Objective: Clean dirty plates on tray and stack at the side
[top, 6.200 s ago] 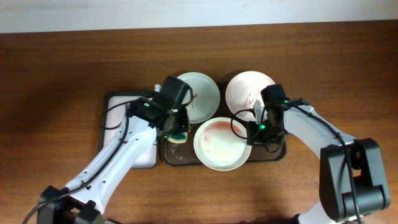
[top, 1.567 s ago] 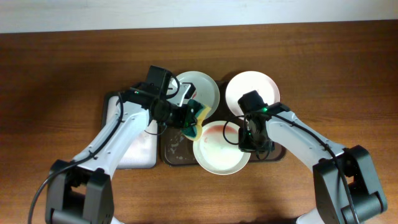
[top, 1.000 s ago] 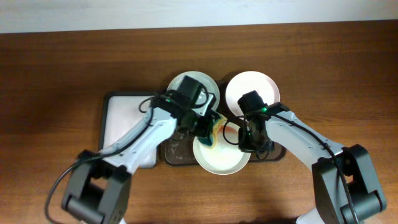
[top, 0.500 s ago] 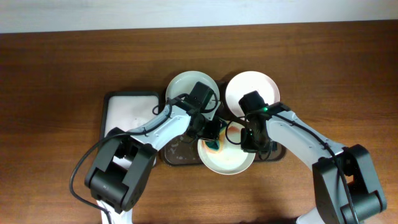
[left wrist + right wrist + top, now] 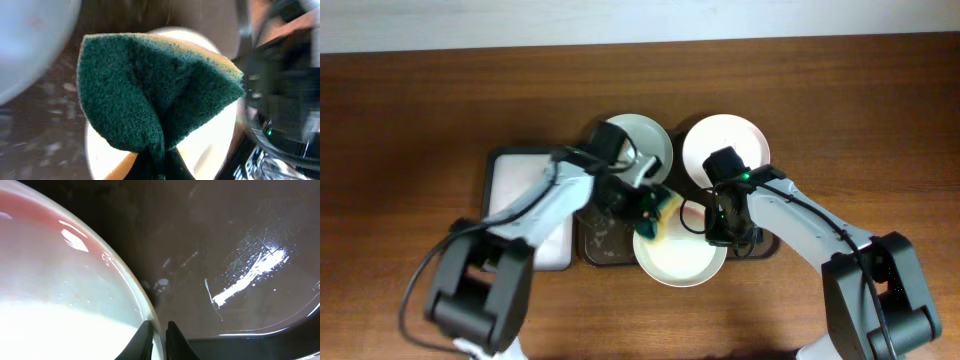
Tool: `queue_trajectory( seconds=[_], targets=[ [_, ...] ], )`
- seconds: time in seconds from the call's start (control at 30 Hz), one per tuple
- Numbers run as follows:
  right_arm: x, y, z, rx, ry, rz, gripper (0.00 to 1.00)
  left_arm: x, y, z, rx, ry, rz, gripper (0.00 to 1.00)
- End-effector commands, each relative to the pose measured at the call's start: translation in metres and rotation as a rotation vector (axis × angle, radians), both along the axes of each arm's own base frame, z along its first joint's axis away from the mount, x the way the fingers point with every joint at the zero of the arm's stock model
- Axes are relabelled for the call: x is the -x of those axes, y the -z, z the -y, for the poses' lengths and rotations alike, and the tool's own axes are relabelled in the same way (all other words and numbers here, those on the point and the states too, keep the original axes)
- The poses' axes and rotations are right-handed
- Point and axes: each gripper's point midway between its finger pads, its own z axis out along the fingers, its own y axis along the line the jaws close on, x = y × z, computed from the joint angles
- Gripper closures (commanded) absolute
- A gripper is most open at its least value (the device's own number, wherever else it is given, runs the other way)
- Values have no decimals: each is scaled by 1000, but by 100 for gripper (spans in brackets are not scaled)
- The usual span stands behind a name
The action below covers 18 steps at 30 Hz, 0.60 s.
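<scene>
A pinkish-white plate (image 5: 682, 255) lies at the front of the dark brown tray (image 5: 598, 247), with a red smear near its far edge. My right gripper (image 5: 720, 228) is shut on this plate's right rim; in the right wrist view the fingers (image 5: 159, 334) pinch the rim of the plate (image 5: 60, 295). My left gripper (image 5: 646, 203) is shut on a folded green sponge (image 5: 660, 212), which sits over the plate's far left edge. The sponge (image 5: 150, 90) fills the left wrist view, held by the left gripper (image 5: 159, 169). A pale green plate (image 5: 645, 145) and a white plate (image 5: 725, 140) sit behind.
A smaller white-lined tray (image 5: 520, 195) lies left of the brown tray, partly under my left arm. Wet foam streaks shine on the brown tray floor (image 5: 235, 265). Bare wooden table (image 5: 410, 110) surrounds both trays.
My left gripper has brought the sponge in from the left of the front plate to its far left edge. The right gripper has kept its hold on the rim.
</scene>
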Motion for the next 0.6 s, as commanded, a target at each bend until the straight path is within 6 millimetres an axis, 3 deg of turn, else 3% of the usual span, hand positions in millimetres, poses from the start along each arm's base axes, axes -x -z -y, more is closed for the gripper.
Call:
queue_trajectory(
  seconds=[0.0, 0.2, 0.23, 0.3, 0.4, 0.47, 0.57],
  targets=[
    [2, 3, -1, 3, 4, -10, 88, -13, -19, -7, -19, -1, 125, 97],
    [2, 3, 0, 3, 4, -11, 88, -10, 0, -7, -142, 6, 148, 100],
    [2, 3, -1, 3, 4, -11, 87, -14, 3, -16, -185, -50, 131, 100],
    [2, 3, -1, 2, 4, -11, 75, -24, 1, -55, -339, -172, 148, 100],
    [2, 3, -2, -6, 4, -12, 73, -42, -38, -110, -420, -339, 242, 100],
    [8, 7, -6, -32, 4, -30, 78, -49, -55, -150, -478, -505, 250, 100],
    [14, 15, -8, -59, 5, -41, 93, -45, -48, -190, -527, -644, 159, 100]
  ],
)
